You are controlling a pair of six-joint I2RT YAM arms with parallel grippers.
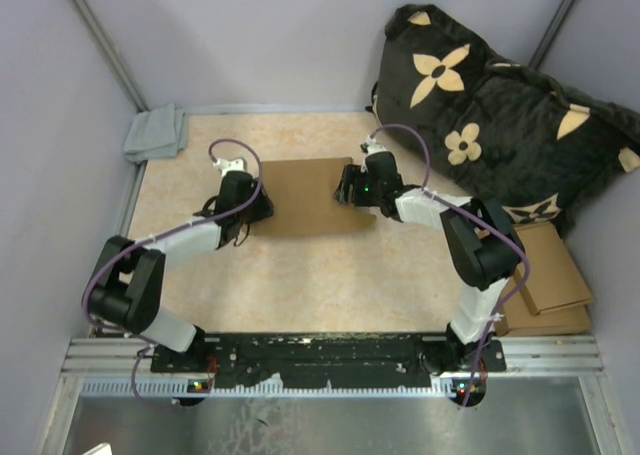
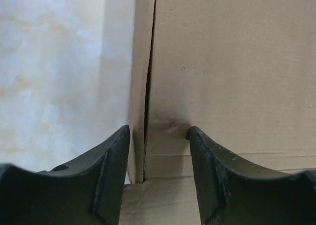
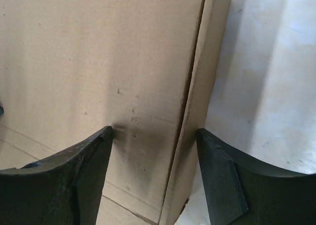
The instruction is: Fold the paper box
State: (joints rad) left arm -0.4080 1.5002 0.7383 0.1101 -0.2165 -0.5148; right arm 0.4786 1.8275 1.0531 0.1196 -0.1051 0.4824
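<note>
The paper box (image 1: 305, 195) lies closed and flat in the middle of the table, plain brown cardboard. My left gripper (image 1: 262, 203) is at its left end. In the left wrist view the gripper (image 2: 158, 133) is open; its fingers straddle the box's (image 2: 232, 62) side wall, one finger over the table, one over the lid. My right gripper (image 1: 348, 187) is at the right end. In the right wrist view the gripper (image 3: 154, 131) is open too, astride the side seam of the box (image 3: 98, 52). Neither gripper clamps the cardboard.
A grey cloth (image 1: 155, 133) lies at the back left corner. A black pillow with tan flowers (image 1: 500, 115) fills the back right. A stack of flat cardboard pieces (image 1: 548, 275) lies at the right edge. Purple walls enclose the marbled table (image 1: 300, 285).
</note>
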